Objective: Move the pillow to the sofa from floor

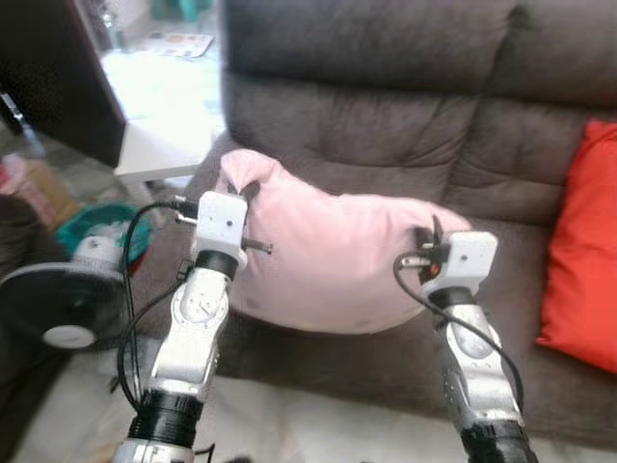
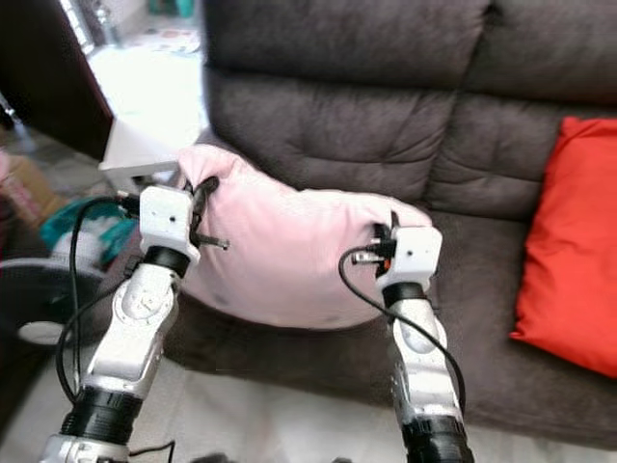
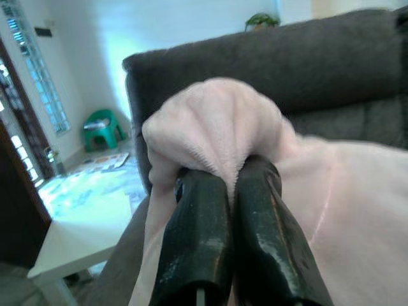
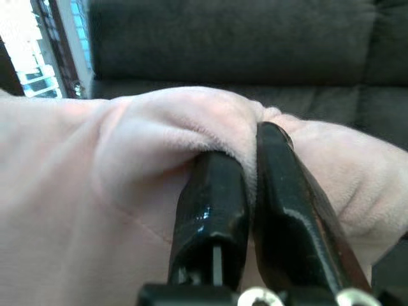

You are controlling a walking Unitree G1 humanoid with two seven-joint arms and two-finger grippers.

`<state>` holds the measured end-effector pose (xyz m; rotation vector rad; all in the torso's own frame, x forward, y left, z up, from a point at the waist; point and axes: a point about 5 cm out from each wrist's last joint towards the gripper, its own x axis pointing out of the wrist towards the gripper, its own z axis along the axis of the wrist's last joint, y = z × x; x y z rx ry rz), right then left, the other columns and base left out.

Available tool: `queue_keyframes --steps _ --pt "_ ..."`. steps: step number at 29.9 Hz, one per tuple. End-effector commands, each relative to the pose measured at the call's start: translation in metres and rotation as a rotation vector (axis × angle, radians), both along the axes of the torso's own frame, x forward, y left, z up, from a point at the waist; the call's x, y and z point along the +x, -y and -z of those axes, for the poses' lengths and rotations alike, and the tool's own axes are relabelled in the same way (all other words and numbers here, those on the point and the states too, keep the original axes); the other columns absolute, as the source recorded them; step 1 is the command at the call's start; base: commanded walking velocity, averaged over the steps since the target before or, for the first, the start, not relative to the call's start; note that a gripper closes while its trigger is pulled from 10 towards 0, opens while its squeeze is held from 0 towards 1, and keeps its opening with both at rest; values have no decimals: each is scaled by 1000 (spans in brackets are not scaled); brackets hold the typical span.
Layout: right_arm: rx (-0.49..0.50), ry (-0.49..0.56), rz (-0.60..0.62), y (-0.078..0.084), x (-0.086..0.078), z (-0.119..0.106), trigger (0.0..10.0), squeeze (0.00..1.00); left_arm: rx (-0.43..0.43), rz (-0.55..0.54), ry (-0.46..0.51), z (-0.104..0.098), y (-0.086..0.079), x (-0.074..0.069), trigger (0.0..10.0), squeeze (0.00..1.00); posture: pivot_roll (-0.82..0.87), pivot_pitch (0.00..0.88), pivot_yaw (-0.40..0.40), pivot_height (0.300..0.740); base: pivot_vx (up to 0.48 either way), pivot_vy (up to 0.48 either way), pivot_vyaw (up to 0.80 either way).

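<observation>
The robot is holding the pink pillow [image 1: 328, 260] up over the sofa [image 1: 386, 145] seat, near its left end. The left tool [image 3: 233, 191] and the right tool [image 4: 252, 185] are each pinching a corner of it. I think lowering and releasing comes next.

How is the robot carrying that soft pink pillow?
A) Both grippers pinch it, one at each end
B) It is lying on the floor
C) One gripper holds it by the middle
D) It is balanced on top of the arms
A: the left gripper and right gripper each pinch a fold at opposite ends of the soft pink pillow, held over the dark grey sofa.
</observation>
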<state>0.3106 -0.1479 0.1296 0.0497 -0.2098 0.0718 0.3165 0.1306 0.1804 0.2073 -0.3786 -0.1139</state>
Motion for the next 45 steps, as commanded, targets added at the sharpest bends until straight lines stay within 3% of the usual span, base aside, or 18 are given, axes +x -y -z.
queue_keyframes --steps 1,20,29,37,45 --pt "-7 56 -55 -12 0 -11 10000 0 -12 16 73 -16 3 -1 10000 0 113 88 2 740 307 0 0" --pt "-34 53 -96 -19 2 -15 10000 0 13 48 75 -15 6 -1 10000 0 111 80 0 740 242 0 0" --pt "-81 40 -131 -24 6 -20 10000 0 130 223 -110 17 23 -5 10000 0 111 80 -4 740 0 0 0" --pt "-99 47 -155 -28 10 -31 10000 0 145 273 -161 21 21 -5 10000 0 112 81 -7 740 0 0 0" --pt "-181 5 -248 -45 13 -30 10000 0 169 291 -193 27 20 -6 10000 0 115 84 -12 740 0 0 0"
